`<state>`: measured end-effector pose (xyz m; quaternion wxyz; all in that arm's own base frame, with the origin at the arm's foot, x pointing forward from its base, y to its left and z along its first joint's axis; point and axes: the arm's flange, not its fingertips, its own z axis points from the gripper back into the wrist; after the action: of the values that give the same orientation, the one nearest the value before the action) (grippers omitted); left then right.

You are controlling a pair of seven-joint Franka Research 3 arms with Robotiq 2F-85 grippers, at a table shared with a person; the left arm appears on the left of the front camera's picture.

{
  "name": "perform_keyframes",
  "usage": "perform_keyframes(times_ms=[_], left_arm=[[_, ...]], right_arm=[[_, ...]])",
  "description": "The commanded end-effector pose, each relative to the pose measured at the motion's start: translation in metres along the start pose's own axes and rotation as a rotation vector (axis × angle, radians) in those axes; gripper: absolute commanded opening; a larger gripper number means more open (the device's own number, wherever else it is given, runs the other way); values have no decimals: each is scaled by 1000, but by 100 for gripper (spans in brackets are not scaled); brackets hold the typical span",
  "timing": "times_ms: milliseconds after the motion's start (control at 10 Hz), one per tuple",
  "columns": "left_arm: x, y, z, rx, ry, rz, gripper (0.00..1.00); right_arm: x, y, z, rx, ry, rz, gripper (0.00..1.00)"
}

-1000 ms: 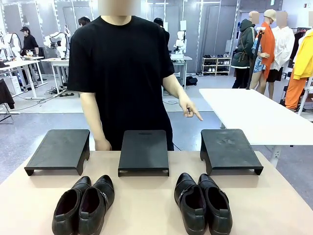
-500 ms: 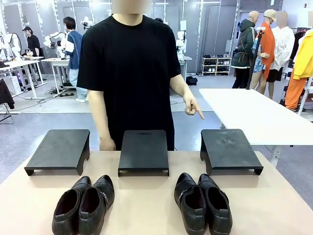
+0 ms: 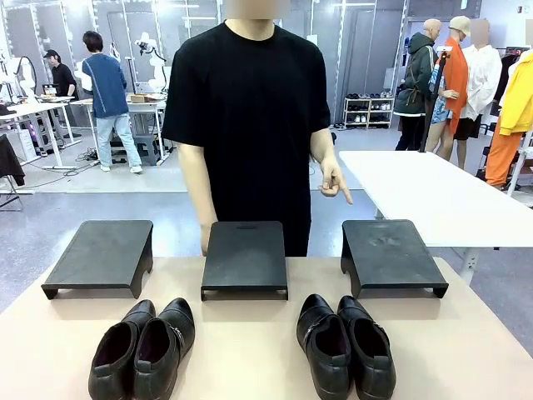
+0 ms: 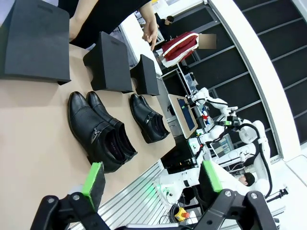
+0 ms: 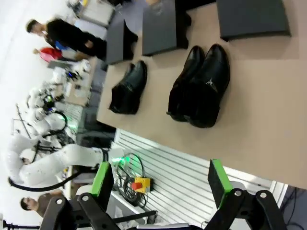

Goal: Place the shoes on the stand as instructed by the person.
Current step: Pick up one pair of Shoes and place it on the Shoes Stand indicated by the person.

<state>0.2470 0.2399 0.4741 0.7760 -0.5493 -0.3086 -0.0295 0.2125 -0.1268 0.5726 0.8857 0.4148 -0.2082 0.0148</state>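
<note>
— Change: the person (image 3: 250, 125) has shifted right; hand (image 3: 335, 182) points toward the right stand (image 3: 390, 254). We read that as the target.
— Shoes (image 3: 158, 350): both pairs on the table (image 3: 250, 350). Our left gripper (image 4: 152, 175), right gripper (image 5: 160, 178): wide open, empty.

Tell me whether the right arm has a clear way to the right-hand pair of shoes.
Probably yes. The right pincer is open and empty, and the right-hand pair of shoes sits near the robot's table edge with nothing over it; the person's hand points from behind the stands.

A white table (image 3: 433, 192) stands on a grey floor (image 3: 50, 225); a low rack (image 3: 368, 111) sits against bright panelled walls (image 3: 366, 42).
</note>
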Motion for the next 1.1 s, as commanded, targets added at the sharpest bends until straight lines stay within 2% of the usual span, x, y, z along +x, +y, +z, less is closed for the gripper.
perform_keyframes(times_ms=[0,200,400,600,800,900,1000], left_arm=[[0,0,2,-19,-5,-9,100],[0,0,2,-19,-5,-9,100],[0,0,2,-19,-5,-9,100],[0,0,2,-19,-5,-9,100],[0,0,2,-19,-5,-9,100],[0,0,2,-19,-5,-9,100],[0,0,2,-19,-5,-9,100]], right_arm=[[35,39,-41,-125,175,-30,100],[57,74,-106,-233,326,29,100],[62,85,-166,-321,387,28,100],[59,91,-227,-439,330,32,100],[52,84,-280,-539,332,28,100],[51,75,-306,-620,294,41,100],[45,73,-320,-632,308,29,100]])
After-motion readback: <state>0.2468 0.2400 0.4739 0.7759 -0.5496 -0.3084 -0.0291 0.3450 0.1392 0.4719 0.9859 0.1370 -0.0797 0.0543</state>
